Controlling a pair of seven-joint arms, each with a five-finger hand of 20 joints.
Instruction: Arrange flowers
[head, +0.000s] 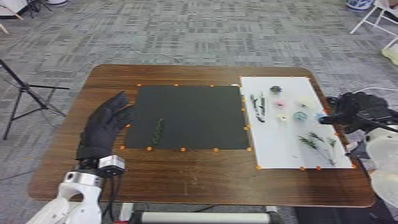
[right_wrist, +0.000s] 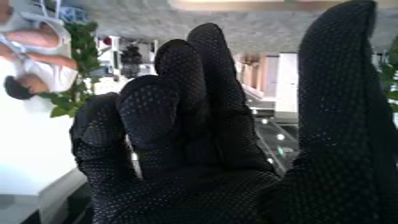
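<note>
One sprig (head: 158, 131) placed, I judge; most remain.
My left hand (head: 105, 120) is held up by the mat's (head: 191, 110) left edge, sprig at its near left; blooms (head: 283, 118) and stems (head: 313, 145) (my stock, presumably) lie on the sheet (head: 272, 150); past its right edge, my right hand (head: 358, 106) is released, empty.

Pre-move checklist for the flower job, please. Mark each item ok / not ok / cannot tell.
1. Right hand free to grasp: ok, fingers loose, nothing held.
2. Left hand out of the way of the green sprig: ok, it is at the black sheet's left edge, apart from the sprig.
3. Material to pick from: ok, flowers and stems lie on the white sheet.
4. Right hand not touching the flowers: ok, its fingers are held up clear of the flowers.
5. Arrangement complete: not ok, one sprig on the black sheet.
</note>
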